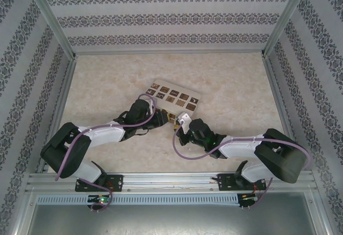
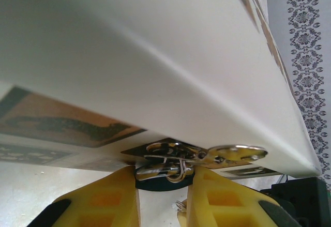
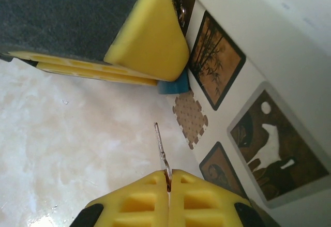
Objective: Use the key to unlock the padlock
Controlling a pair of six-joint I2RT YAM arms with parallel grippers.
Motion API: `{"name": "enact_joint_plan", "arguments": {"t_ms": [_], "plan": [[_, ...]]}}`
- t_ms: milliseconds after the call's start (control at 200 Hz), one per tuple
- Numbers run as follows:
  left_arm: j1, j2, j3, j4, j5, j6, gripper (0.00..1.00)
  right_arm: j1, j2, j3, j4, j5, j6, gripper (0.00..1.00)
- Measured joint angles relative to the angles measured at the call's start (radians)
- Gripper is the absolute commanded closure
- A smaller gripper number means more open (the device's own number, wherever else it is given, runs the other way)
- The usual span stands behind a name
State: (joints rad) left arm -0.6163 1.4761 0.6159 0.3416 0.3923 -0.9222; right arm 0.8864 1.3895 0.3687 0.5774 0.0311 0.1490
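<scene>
Gripping the padlock (image 3: 173, 86) in the narrow left claw (image 2: 163, 181), close against the cream box (image 3: 269, 56). Pinching the key (image 3: 161, 143) in the closed right claw (image 3: 169, 179), tip near the padlock, not touching. Seemingly left: inserting, turning, freeing the shackle.

Bright even light, soft shadows, near surfaces blurred

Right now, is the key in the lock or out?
Out. The key pokes from the shut right gripper, with a gap between its tip and the blue padlock.
</scene>
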Motion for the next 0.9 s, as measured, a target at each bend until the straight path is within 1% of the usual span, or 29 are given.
{"name": "enact_joint_plan", "arguments": {"t_ms": [899], "plan": [[0.0, -0.011, 0.0, -0.017, 0.0, -0.003, 0.78, 0.0, 0.078, 0.031, 0.067, 0.031, 0.005, 1.0]]}}
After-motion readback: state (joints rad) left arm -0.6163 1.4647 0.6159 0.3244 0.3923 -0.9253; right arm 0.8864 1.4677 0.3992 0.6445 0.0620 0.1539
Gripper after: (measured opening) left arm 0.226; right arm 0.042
